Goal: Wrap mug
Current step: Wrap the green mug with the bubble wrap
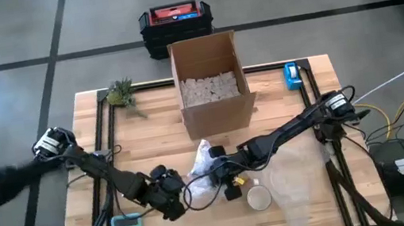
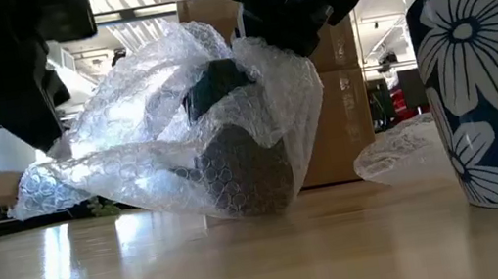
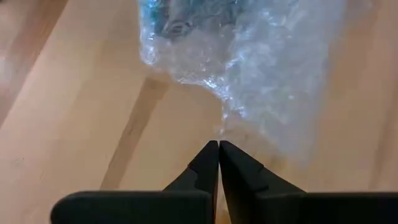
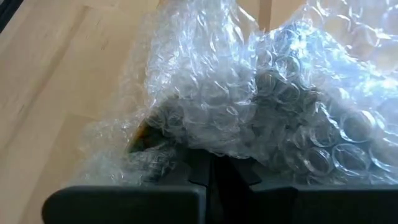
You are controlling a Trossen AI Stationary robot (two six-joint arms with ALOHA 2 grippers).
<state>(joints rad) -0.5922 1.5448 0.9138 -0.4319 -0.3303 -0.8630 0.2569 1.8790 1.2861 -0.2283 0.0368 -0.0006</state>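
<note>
A dark mug (image 2: 244,175) lies bundled in bubble wrap (image 1: 203,163) at lower centre of the wooden desk (image 1: 156,120). The right gripper (image 1: 217,173) fingers pinch the wrap; the left gripper (image 3: 219,147) fingers are pressed together beside it. A cardboard box (image 1: 210,80) stands behind, on the desk.

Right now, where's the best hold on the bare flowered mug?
Probably the rim, coming straight down from above with one finger inside the wall. The mug stands upright with its mouth open, and a handle shows on the far side.
</note>
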